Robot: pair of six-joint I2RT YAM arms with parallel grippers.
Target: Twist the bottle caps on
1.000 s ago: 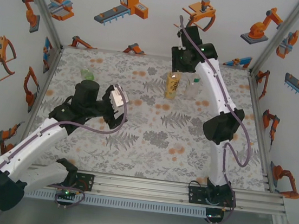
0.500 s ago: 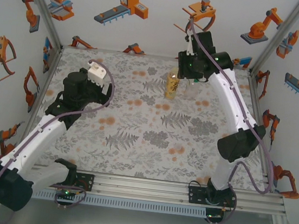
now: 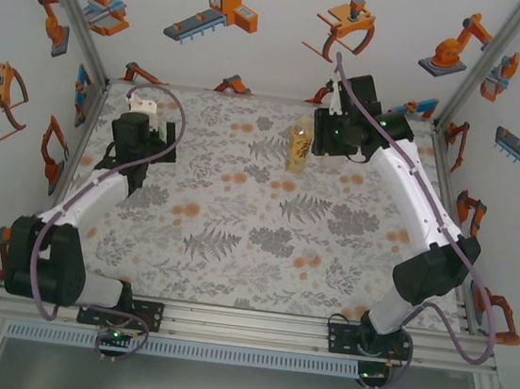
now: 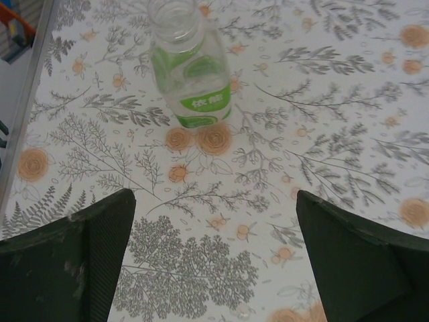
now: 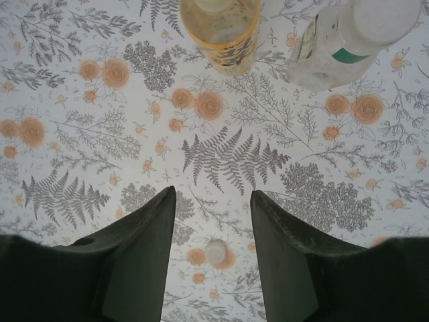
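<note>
Near edge: aluminium rail. Worktop carries a flat cloth printed with ferns and orange flowers. Right jaws part-open, empty, above a small white cap lying on the cloth. Amber bottle and colourless bottle stand upright just beyond. Left jaws spread wide, empty, far left; green-label bottle upright ahead, neck uncapped. White walls, orange robot stickers.

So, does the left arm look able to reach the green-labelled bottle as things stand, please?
Probably yes. The green-labelled bottle stands upright, uncapped, ahead of the left arm, whose jaws are wide open and hold nothing. Only bare patterned table lies between them, so nothing seems to be in the way.
</note>
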